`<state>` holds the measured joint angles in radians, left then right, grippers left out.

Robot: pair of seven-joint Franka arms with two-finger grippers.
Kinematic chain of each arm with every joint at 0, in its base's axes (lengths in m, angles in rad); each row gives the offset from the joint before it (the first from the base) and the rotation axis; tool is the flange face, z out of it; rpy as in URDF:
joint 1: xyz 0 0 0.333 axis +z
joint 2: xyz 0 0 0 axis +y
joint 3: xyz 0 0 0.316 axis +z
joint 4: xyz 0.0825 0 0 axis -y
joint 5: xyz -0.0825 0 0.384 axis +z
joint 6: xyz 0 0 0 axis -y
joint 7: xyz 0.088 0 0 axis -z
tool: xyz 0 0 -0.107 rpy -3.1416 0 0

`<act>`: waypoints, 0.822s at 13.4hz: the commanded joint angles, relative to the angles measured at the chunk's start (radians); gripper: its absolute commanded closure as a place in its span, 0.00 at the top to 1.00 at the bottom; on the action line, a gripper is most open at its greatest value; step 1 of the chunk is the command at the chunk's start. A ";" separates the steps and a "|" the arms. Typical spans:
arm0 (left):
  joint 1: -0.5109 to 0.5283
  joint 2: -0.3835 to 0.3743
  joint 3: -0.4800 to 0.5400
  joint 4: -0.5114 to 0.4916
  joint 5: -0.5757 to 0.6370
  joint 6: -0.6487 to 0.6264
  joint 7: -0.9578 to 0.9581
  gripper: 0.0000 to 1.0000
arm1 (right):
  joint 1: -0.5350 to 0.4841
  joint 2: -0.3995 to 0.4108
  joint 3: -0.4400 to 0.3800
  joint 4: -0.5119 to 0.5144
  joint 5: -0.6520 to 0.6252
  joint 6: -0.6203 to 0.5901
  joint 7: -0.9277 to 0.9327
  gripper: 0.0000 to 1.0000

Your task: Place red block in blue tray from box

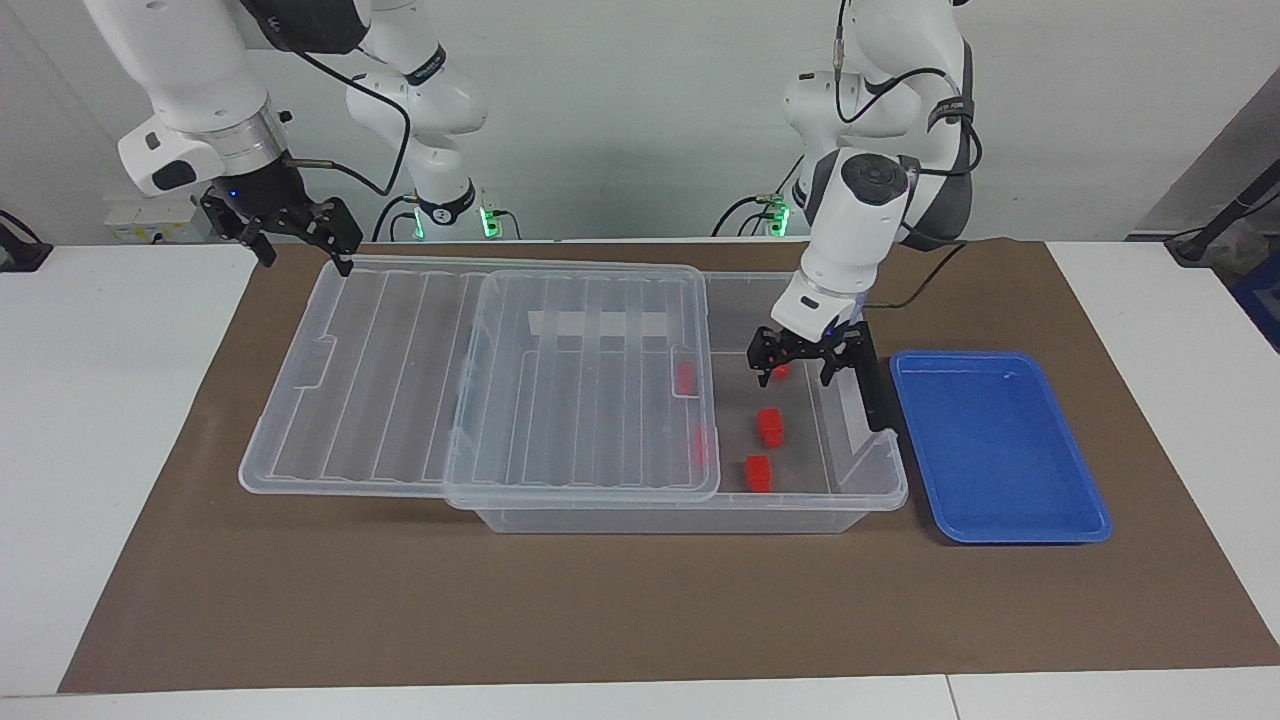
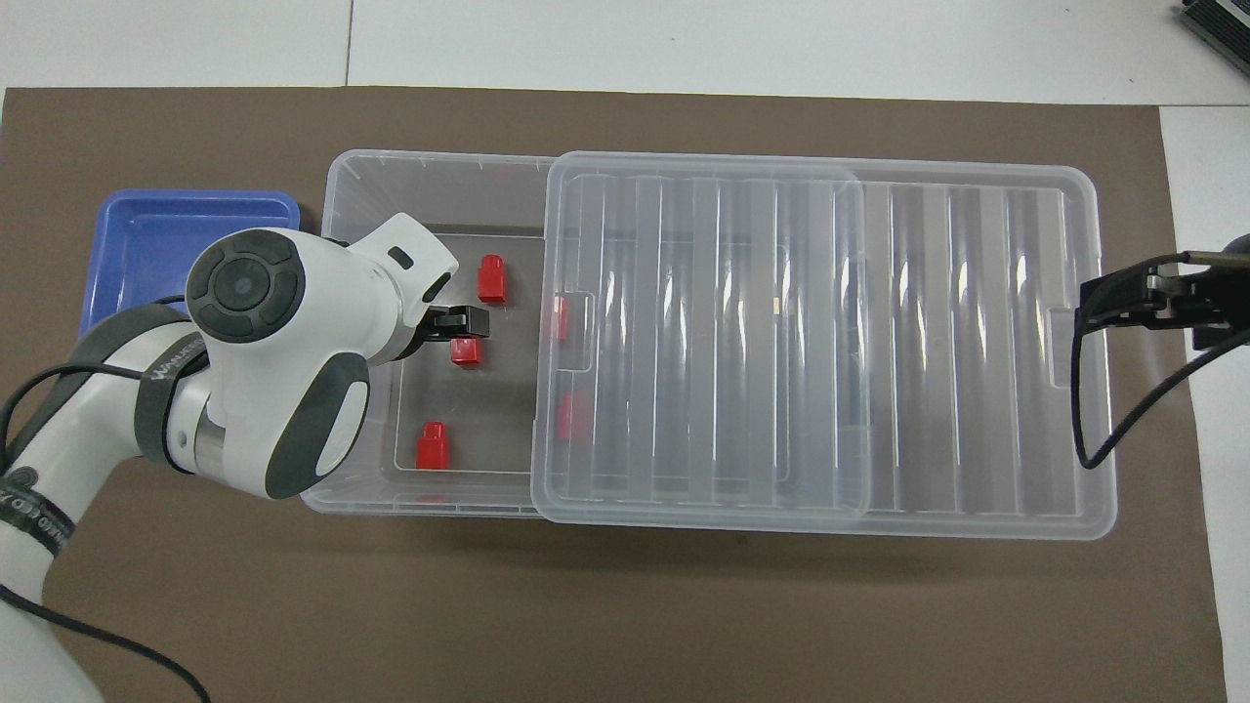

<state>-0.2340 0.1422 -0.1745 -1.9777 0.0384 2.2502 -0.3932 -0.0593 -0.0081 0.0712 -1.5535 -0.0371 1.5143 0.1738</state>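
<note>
Three blocks lie in uncovered end of box [image 1: 880,480]; left gripper [image 1: 797,362] wide open, empty, low inside over middle block. Tray [image 1: 1000,445] beside box. Right gripper [image 1: 300,232] open, waiting. Risk: finger clips block or wall, knocking block askew.

- Red blocks: five in the box [image 1: 850,490], three on its uncovered floor — [image 1: 780,371], [image 1: 769,426], [image 1: 758,472] — and two seen through the lid [image 1: 580,390]: [image 1: 685,378], [image 1: 700,446].
- Blue tray [image 1: 1000,520]: one.
- Clear box: one, with one lid.
</note>
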 commanded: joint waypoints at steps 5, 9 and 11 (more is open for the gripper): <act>-0.054 0.148 0.018 0.010 0.115 0.141 -0.121 1.00 | -0.005 -0.024 0.001 -0.033 0.008 0.021 0.021 1.00; -0.054 0.177 0.018 0.002 0.146 0.178 -0.121 1.00 | -0.010 -0.021 -0.001 -0.033 0.003 0.035 0.020 0.99; -0.053 0.189 0.018 -0.003 0.146 0.193 -0.122 1.00 | -0.020 -0.018 -0.001 -0.037 0.003 0.055 0.018 0.80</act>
<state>-0.2685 0.3112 -0.1747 -1.9771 0.1543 2.4083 -0.4881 -0.0616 -0.0081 0.0687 -1.5563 -0.0375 1.5352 0.1738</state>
